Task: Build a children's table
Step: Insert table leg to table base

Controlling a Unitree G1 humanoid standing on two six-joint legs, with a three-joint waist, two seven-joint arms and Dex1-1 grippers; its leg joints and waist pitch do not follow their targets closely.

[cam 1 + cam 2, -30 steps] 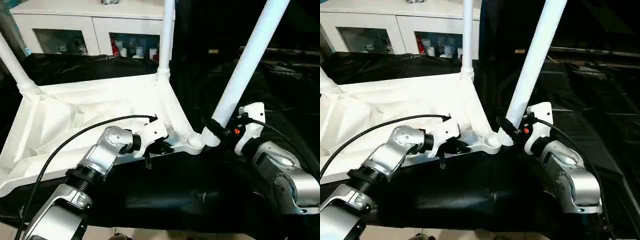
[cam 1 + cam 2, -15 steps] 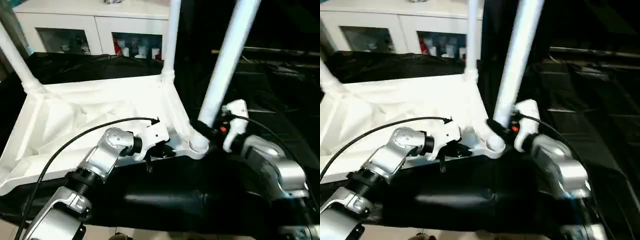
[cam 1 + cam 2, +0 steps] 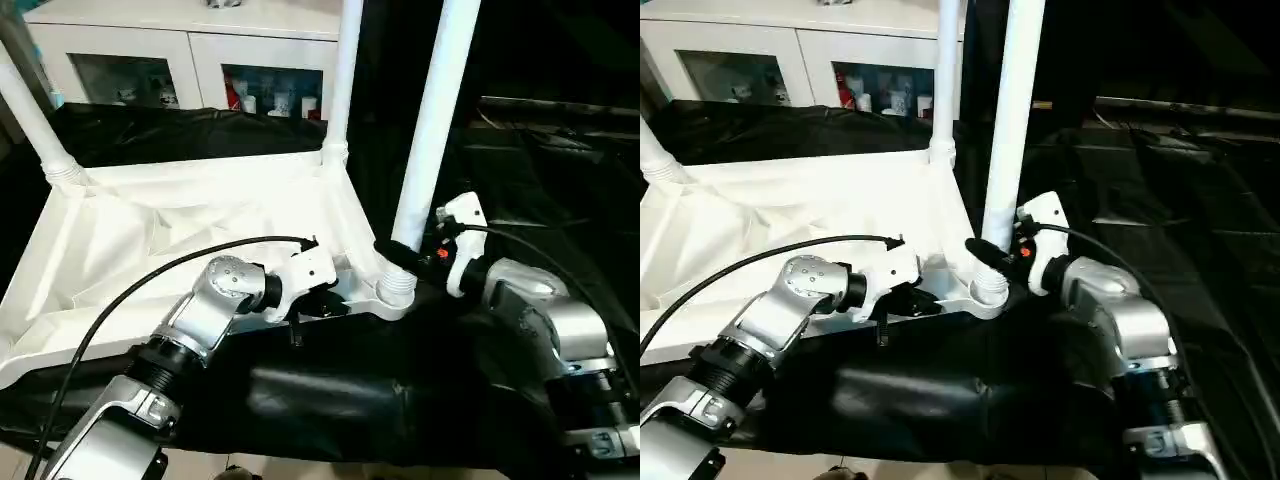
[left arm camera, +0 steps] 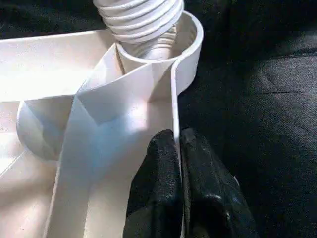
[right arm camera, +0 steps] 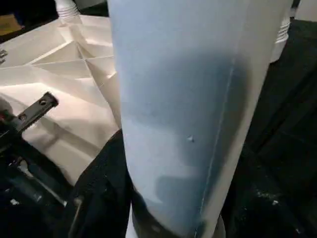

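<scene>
The white plastic tabletop [image 3: 180, 240] of the children's table lies upside down, ribbed underside up, across the left and centre of the head view on a black cloth [image 3: 330, 390]; two legs already stand in its far corner sockets, one [image 3: 30, 120] at the upper left of the frame and one [image 3: 340, 80] at upper centre; the fourth-corner work is at the near right corner socket [image 3: 397, 290], just right of centre; there the leg in hand [image 3: 430, 130] rises almost upright, long axis running up and leaning slightly to the right, out of the top of the frame, with its ribbed threaded end [image 4: 141, 20] sitting in the mouth of the socket; the right gripper [image 3: 400, 255] is clamped around this leg just above the socket, its black fingers [image 5: 104, 198] wrapped about the tube, the right forearm [image 3: 545, 315] reaching in from the right side of the frame; the left gripper [image 4: 179, 163] is closed tight, pinching the thin rim wall [image 4: 174, 109] of the tabletop just beside the same socket, steadying it; so the leg lies directly over the socket and the right arm alone carries it; the coming move, as I judge it, turns on keeping the leg's axis in line with the socket's axis while it is pressed or twisted down, since a tilt could make the threads bind; a white cabinet [image 3: 190, 50] stands behind.
</scene>
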